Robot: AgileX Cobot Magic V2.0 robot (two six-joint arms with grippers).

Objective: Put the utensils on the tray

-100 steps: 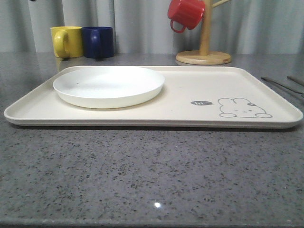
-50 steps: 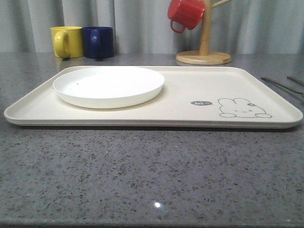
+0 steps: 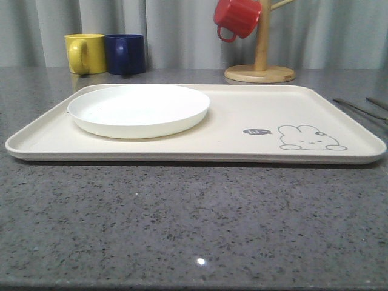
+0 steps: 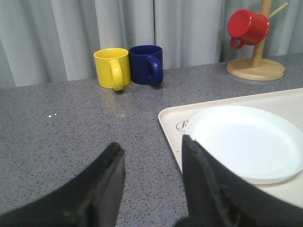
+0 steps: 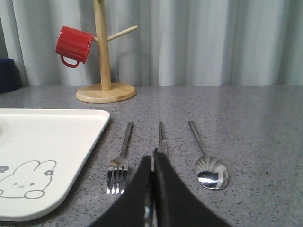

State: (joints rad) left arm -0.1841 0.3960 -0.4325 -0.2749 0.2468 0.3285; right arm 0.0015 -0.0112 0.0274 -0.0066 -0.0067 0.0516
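The fork (image 5: pixel 124 151), the chopsticks (image 5: pixel 162 137) and the spoon (image 5: pixel 211 172) lie side by side on the grey counter, just right of the cream tray (image 5: pixel 47 137). My right gripper (image 5: pixel 153 158) is shut and empty above the near end of the chopsticks, and a sliver of metal shows between its fingers. The far ends of the chopsticks rest on the counter. In the front view the tray (image 3: pixel 242 121) lies across the middle, with thin utensils (image 3: pixel 357 108) at its right edge. My left gripper (image 4: pixel 151 149) hangs open and empty over the counter beside the tray's left rim (image 4: pixel 165 123).
A round white plate (image 3: pixel 139 109) sits on the tray's left half. A yellow mug (image 3: pixel 85 53) and a blue mug (image 3: pixel 125 53) stand at the back left. A wooden mug tree (image 3: pixel 260 66) carrying a red mug (image 3: pixel 237 17) stands behind the tray.
The thin utensil line at the right edge of the front view looks the same as a second ago. Everything else but my left gripper is still.
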